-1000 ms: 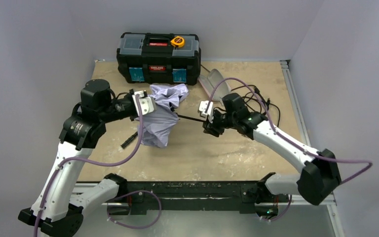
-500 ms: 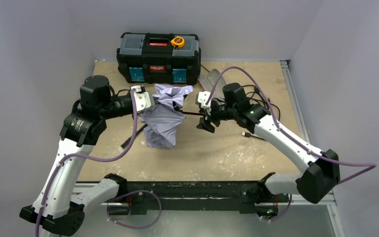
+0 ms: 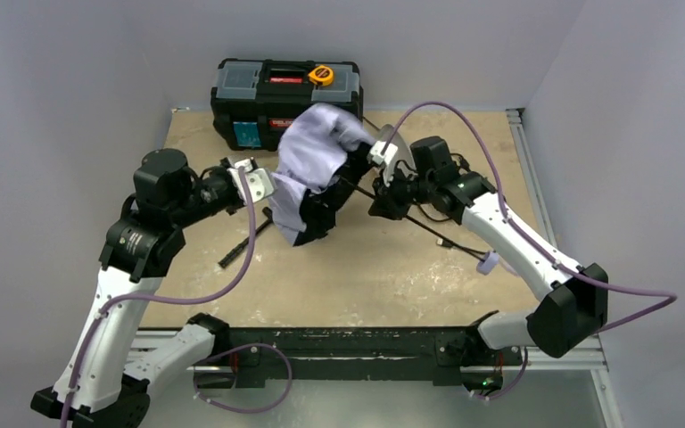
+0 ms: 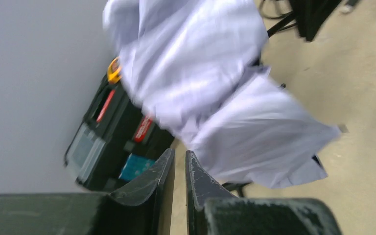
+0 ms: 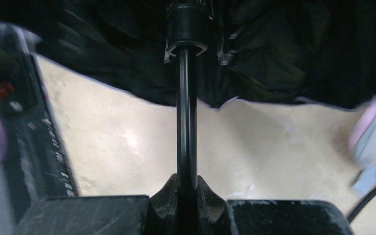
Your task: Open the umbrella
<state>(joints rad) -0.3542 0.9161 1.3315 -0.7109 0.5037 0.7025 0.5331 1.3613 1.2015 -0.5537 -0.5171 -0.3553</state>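
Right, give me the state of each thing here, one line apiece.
Umbrella: partly open, fabric slack, not spread.
Toolbox: lid shut, tape measure on top.
Left gripper: shut, holding nothing.
Right gripper: shut on the umbrella's shaft.

counting what's sitting here rn: 1 umbrella [image 3: 314, 153] | 1 black toolbox [image 3: 250, 100] | 1 yellow tape measure [image 3: 321, 75] | 2 arms [image 3: 116, 303] [image 3: 510, 242] | 1 table [image 3: 366, 278]
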